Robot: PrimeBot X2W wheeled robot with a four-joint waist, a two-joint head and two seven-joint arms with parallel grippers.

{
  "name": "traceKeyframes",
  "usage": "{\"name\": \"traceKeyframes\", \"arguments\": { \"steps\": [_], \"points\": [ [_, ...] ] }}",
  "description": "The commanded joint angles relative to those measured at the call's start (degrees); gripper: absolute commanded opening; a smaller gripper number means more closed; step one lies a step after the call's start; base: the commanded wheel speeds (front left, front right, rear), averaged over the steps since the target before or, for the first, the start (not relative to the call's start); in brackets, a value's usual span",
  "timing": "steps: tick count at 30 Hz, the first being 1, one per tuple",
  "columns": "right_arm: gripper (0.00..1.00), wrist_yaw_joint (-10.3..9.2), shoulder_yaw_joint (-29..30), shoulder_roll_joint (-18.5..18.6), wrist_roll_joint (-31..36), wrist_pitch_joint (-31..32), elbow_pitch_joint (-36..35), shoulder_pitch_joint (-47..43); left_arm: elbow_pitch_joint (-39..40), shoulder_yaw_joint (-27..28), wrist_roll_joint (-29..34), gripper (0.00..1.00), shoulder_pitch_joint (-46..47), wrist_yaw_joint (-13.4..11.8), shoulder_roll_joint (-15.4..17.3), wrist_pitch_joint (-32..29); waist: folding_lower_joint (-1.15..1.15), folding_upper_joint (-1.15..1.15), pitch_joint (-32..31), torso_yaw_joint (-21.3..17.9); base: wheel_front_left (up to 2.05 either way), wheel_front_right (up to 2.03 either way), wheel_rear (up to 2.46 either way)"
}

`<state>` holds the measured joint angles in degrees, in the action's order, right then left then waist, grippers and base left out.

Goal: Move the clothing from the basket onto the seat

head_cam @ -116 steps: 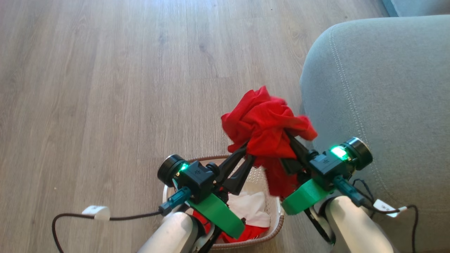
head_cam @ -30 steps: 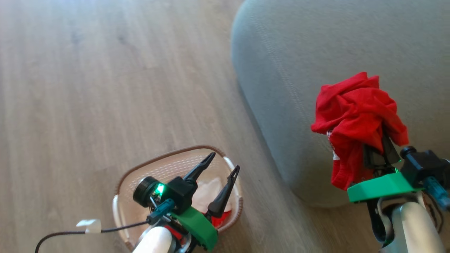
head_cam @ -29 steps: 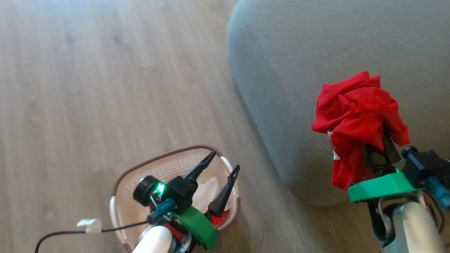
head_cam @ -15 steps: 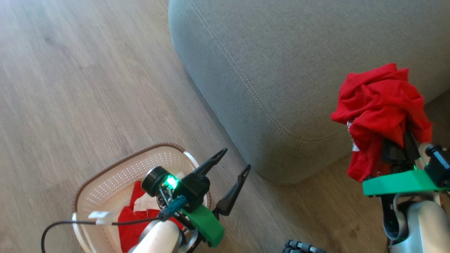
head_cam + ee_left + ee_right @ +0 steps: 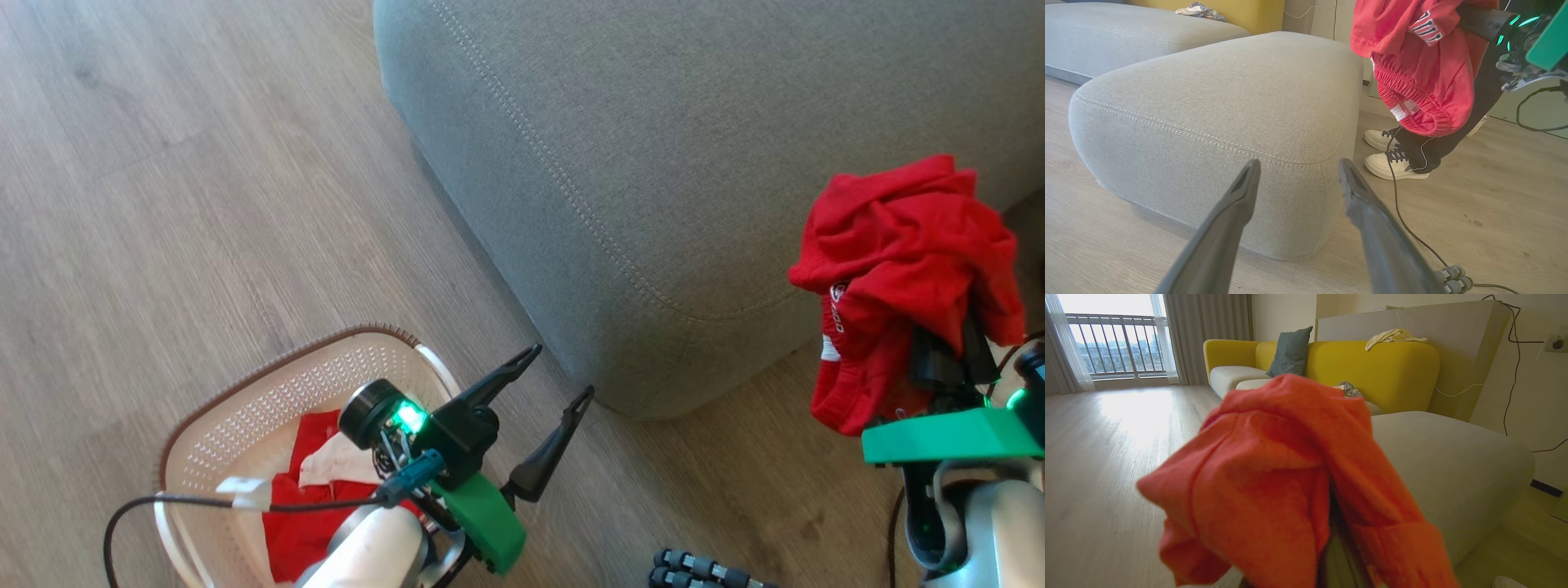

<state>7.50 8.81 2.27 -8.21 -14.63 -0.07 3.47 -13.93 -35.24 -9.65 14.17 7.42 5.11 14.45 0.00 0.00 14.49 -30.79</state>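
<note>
One soft, light red bundle (image 5: pixel 898 245) is hanging limp from the clamped right claw (image 5: pixel 947 363), with the seat (image 5: pixel 694 163) corner just to its left, while more clothing (image 5: pixel 302 523) is lying in the basket (image 5: pixel 269 363) below and behind the wide, empty left claw (image 5: pixel 562 373). Along the left claw, the seat's rounded edge is lying straight ahead, with a person's shoes (image 5: pixel 1396 163) and a cable (image 5: pixel 1412 228) crowding the floor to its right, under the bundle. Along the right claw, cloth is hiding the fingers and the bare seat top is spreading ahead and right; such floppy fabric is probably handling best when gripped by a bunched fold.
</note>
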Motion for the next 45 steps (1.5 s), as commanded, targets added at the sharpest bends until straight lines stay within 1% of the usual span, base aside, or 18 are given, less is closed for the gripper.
{"name": "traceKeyframes", "arguments": {
  "steps": [1,5,9,13,16,20,22,28,29,31,32,34,38,41,45],
  "points": [
    [0.0,-0.01,-0.86,0.61,0.08,-0.37,-2.41,1.25,1.77,1.38,-0.2,1.0,2.07,0.06,0.09,0.55,0.0,0.0,0.13,0.04,0.0,0.0,0.0],
    [0.0,-0.01,-1.19,0.61,1.71,-0.37,-3.25,3.21,2.41,2.02,0.17,1.0,2.31,0.06,0.56,0.55,0.0,0.0,1.5,0.12,0.0,0.0,0.0],
    [0.0,-0.01,-1.45,0.61,3.3,-0.37,-4.11,7.09,3.41,2.78,0.75,1.0,2.68,0.06,1.47,0.55,0.0,0.0,3.6,0.18,0.0,0.0,0.0],
    [0.0,-0.01,-1.53,0.61,3.98,-0.37,-4.68,13.34,4.62,3.57,1.77,1.0,3.36,0.06,2.95,0.55,0.0,0.0,6.85,0.1,0.0,0.0,0.0],
    [0.0,-0.01,-0.92,0.61,8.16,-0.37,-4.65,18.34,5.27,2.82,2.35,1.0,4.16,0.06,4.17,0.55,0.0,0.0,9.24,1.14,0.0,0.0,0.0],
    [0.0,-0.01,1.34,0.61,7.57,-0.37,-2.67,25.29,5.81,1.97,2.45,1.0,5.46,0.06,5.9,0.55,0.0,0.0,12.51,2.69,0.0,0.0,0.0],
    [0.0,-0.01,1.82,1.19,7.54,-0.37,-0.65,28.84,6.11,1.71,2.51,1.0,6.1,0.06,6.83,0.55,0.0,0.0,14.04,3.32,0.0,0.0,0.0],
    [0.0,-0.01,3.18,5.5,6.95,-0.37,9.15,38.62,6.75,0.51,2.59,1.0,7.91,0.06,8.78,0.55,0.0,0.0,17.88,5.33,0.0,0.0,0.0],
    [0.0,-0.01,4.37,7.0,5.54,-0.37,13.7,41.76,6.83,-0.19,2.49,1.0,8.67,0.06,8.96,0.55,0.0,0.0,18.94,6.19,0.0,0.0,0.0],
    [0.0,-0.01,5.27,8.82,4.57,-0.37,18.22,44.73,7.05,-0.83,2.45,1.0,9.51,0.06,9.07,0.55,0.0,0.0,19.92,7.04,0.0,0.0,0.0],
    [0.0,-0.01,5.27,8.82,4.57,-0.37,18.22,44.73,7.05,-0.83,2.45,1.0,9.51,0.06,9.07,0.55,0.0,0.0,19.92,7.04,0.0,0.0,0.0],
    [0.0,-0.01,6.7,9.35,2.78,-0.37,22.79,47.45,7.28,-1.08,2.49,1.0,10.22,0.06,9.26,0.55,0.0,0.0,20.72,7.7,0.0,0.0,0.0],
    [0.0,-0.01,8.73,11.66,-0.1,-0.37,34.28,52.77,7.51,-1.21,2.12,1.0,11.01,0.06,9.19,0.55,0.0,0.0,22.03,9.15,0.0,0.0,0.0],
    [0.0,-0.01,8.86,13.83,-0.12,-0.37,42.38,56.15,7.69,-1.67,1.85,1.0,11.69,0.06,9.0,0.55,0.0,0.0,22.9,10.31,0.0,0.0,0.0],
    [0.0,-0.01,10.01,16.72,0.54,-0.37,51.03,60.59,7.91,-1.83,1.85,1.0,12.65,0.06,8.82,0.55,0.0,0.0,24.29,11.58,0.0,0.0,0.0]
  ]
}}
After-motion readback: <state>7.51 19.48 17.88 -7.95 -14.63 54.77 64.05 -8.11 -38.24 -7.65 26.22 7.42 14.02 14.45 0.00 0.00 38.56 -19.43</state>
